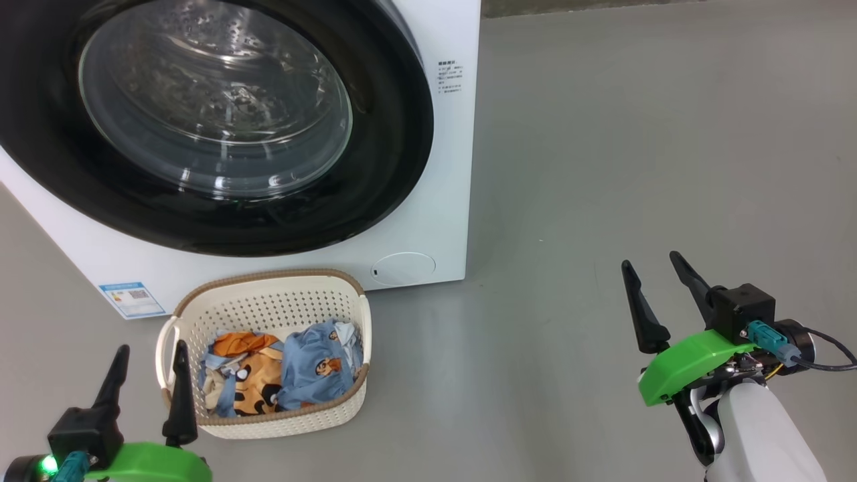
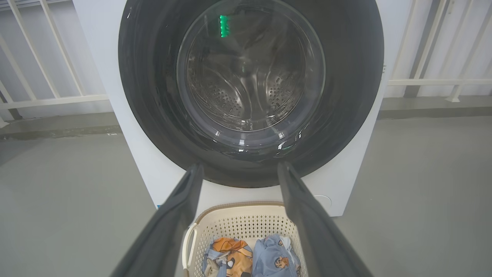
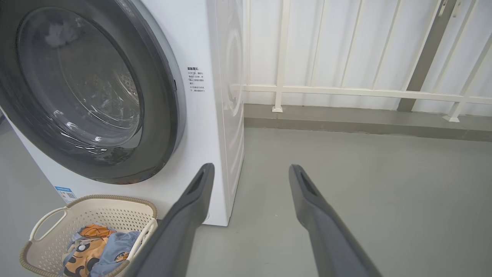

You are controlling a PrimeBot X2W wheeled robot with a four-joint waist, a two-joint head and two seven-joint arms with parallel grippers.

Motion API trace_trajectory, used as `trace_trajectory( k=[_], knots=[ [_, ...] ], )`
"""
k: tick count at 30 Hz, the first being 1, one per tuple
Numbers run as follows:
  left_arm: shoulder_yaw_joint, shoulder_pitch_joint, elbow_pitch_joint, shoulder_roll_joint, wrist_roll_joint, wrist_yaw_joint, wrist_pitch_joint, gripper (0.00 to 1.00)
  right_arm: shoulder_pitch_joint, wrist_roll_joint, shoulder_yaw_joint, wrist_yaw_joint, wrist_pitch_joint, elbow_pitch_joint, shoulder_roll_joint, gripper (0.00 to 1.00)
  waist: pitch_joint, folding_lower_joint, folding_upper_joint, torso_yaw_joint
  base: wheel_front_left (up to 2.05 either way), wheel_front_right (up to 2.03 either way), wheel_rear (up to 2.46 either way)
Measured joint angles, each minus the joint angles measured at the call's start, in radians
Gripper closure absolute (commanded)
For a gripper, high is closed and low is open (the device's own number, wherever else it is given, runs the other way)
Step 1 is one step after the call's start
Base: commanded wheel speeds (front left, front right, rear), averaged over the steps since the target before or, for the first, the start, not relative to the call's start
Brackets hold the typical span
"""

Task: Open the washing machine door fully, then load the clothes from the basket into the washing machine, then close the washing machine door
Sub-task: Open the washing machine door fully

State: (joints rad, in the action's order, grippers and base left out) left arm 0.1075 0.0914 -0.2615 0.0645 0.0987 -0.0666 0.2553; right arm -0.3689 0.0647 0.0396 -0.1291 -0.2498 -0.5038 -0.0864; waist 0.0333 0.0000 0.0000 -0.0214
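Clothes sit in basket below shut washing machine door; we see left gripper and right gripper wide, empty.

No wording here can be read letter for letter. The washing machine carries a small block of dark print on its white front, just right of the door and near the top. It is a heading line with a few shorter lines under it, all too small to make out. The right wrist view shows the same block beside the door's rim, equally illegible. Low on the front, at the left corner, sits a blue sticker with a pale panel and a square code-like patch. Its lettering is too fine to read.
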Motion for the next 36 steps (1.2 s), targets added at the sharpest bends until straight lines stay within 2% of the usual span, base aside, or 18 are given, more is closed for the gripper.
trace_trajectory(
  k=[22,36],
  knots=[
    [0.012,-0.001,0.029,-0.011,-0.007,-0.016,0.000,0.00,0.000,0.003,0.003,0.000,0.000,0.013,0.001,0.00,0.010,0.0001,0.0000,0.006,0.00,0.00,0.00],
    [-0.015,-0.006,0.063,-0.023,-0.007,-0.016,0.000,0.00,-0.033,0.037,0.013,0.000,0.000,0.020,0.000,0.00,0.024,0.0000,0.0000,0.037,0.00,0.00,0.00]
  ],
)
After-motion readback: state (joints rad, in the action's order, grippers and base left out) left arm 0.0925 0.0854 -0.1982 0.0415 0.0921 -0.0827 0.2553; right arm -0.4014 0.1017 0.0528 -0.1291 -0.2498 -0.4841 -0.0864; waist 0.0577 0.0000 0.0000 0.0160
